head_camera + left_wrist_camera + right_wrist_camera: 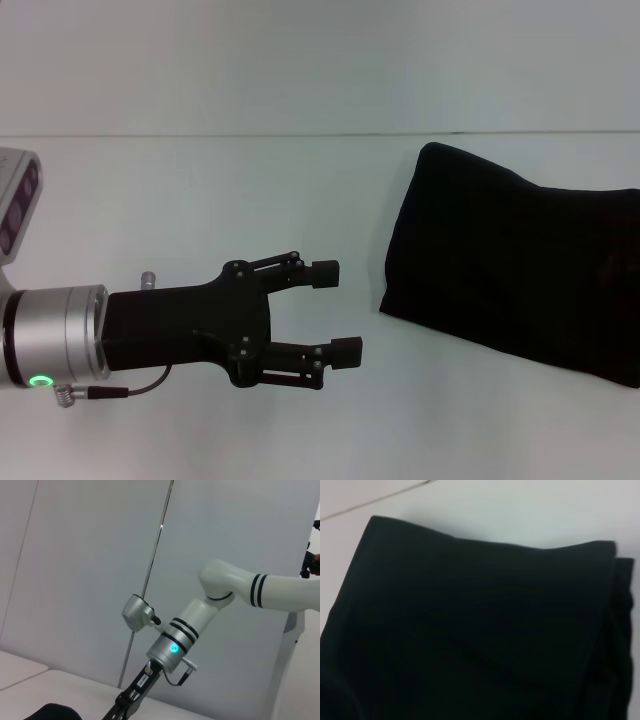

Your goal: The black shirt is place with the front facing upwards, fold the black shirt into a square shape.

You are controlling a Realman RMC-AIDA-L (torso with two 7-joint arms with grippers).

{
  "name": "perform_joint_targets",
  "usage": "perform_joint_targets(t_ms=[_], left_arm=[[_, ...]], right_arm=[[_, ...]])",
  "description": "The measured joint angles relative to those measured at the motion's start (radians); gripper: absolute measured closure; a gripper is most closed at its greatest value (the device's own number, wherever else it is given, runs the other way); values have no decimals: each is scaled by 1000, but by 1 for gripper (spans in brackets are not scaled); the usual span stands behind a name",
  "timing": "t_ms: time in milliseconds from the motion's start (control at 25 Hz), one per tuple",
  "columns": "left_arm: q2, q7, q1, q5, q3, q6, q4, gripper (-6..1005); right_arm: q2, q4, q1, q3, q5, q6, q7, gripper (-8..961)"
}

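Note:
The black shirt (510,270) lies folded into a rough rectangle on the right of the white table, plain black side up, with no lettering showing. The right wrist view looks closely down on the black shirt (470,630); stacked layers show along one edge. My left gripper (336,312) hovers open to the left of the shirt, pointing at its near left corner a short gap away and holding nothing. In the left wrist view my right arm (175,647) reaches down, and its gripper's black base (131,700) runs off the picture's edge above a dark bit of the shirt (50,712).
The white table (250,180) has a thin seam (200,135) running across its far part. A pale wall stands behind it.

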Motion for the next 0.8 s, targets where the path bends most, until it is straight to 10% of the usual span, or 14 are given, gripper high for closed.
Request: perform_joint_targets(t_ms=[800], left_arm=[[0,-3,3,-2,-23,8,-4,51]], right_arm=[[11,42,56,-8,11,9,-47,56]])
